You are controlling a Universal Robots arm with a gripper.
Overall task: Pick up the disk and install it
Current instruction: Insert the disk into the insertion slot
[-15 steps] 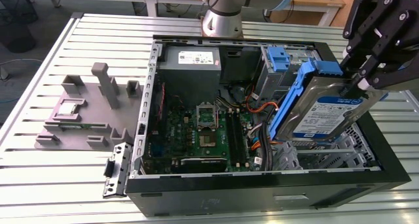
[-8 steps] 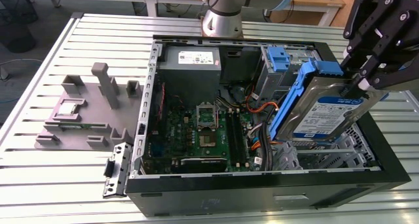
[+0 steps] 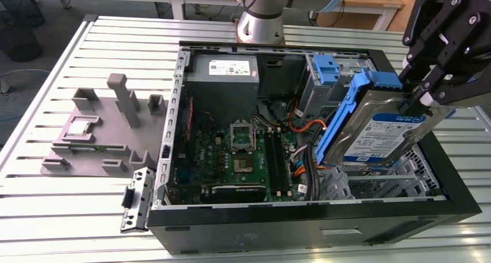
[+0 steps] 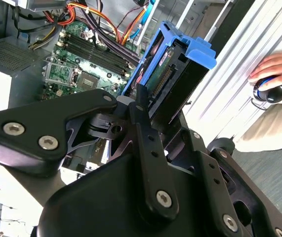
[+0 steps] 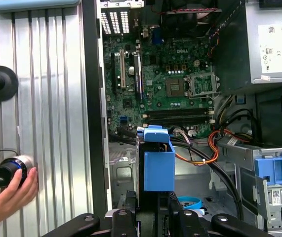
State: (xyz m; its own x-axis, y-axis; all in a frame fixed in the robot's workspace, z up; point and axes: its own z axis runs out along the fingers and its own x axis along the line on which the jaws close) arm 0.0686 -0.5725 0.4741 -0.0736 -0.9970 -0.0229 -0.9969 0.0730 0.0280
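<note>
Over the near corner of an open desktop computer case (image 3: pixel 307 223), on the exterior view's right, the arm's gripper (image 3: pixel 424 100) is clenched on the upper end of the disk (image 3: pixel 380 130) and holds it above the chassis. The drive stands on edge in its blue carrier with its label turned outward. Its long axis slopes down from the fingers toward the bare metal drive cage (image 3: pixel 368 179) directly beneath it. Whether its lower end touches the cage cannot be told. Beyond lies the motherboard (image 3: pixel 238 153). Farther still are the grey power supply (image 3: pixel 222 67) and a second blue bracket (image 3: pixel 326 70) seated in the far bay. A grey fixture (image 3: pixel 100 130) sits on the slatted table (image 3: pixel 46 217) at the exterior view's left. In the first wrist view a person's hand (image 5: pixel 5 192) rests on a round knob (image 5: pixel 7 172) beside the case.
</note>
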